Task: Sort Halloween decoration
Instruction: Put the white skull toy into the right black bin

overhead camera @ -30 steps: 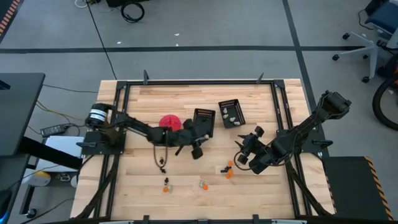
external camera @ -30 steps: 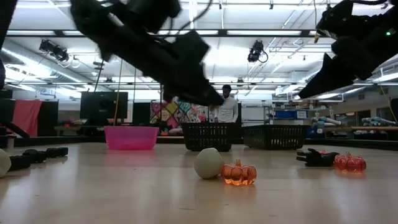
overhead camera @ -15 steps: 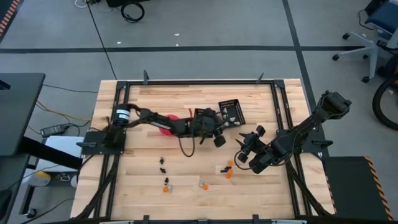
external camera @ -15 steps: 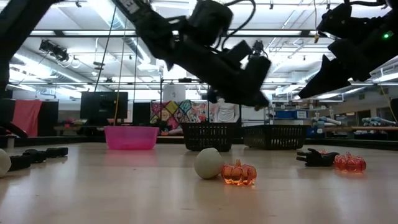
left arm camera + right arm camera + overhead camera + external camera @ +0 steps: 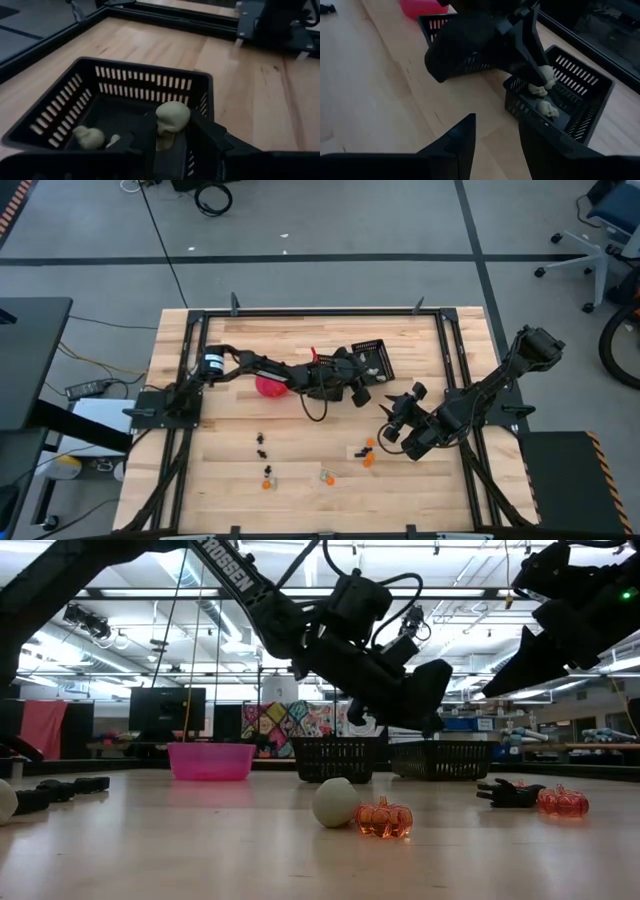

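Note:
My left gripper point(image 5: 360, 388) reaches from the table's left over the right black slotted basket point(image 5: 372, 360), shut on a pale skull trinket point(image 5: 172, 117). More pale skulls point(image 5: 89, 137) lie on that basket's floor. My right gripper point(image 5: 392, 430) hovers open at the table's right, with nothing between its fingers point(image 5: 457, 140). Loose Halloween decoration lies on the near half of the table: orange pumpkins point(image 5: 368, 450), a pale piece beside an orange one point(image 5: 325, 477), and black pieces point(image 5: 261, 442). My left gripper pinches the skull's lower sides point(image 5: 167, 140) between its two fingers, and the rounded crown point(image 5: 173, 114) sticks out past the fingertips. The fingers slant downward from the table's left. The skull is lifted clear, above the basket's near rim point(image 5: 546, 75).
The second black basket point(image 5: 328, 363) lies mostly under my left arm, with the pink bowl point(image 5: 268, 386) to its left. In the low view a pale ball point(image 5: 335, 802), orange pumpkins point(image 5: 385, 818) and a black piece point(image 5: 510, 792) lie on the wood. Black frame rails point(image 5: 320, 313) edge the table.
My left gripper has travelled toward the table's right and far edges, from the middle of the table to over the right basket, staying shut on the skull, which remains lifted clear.

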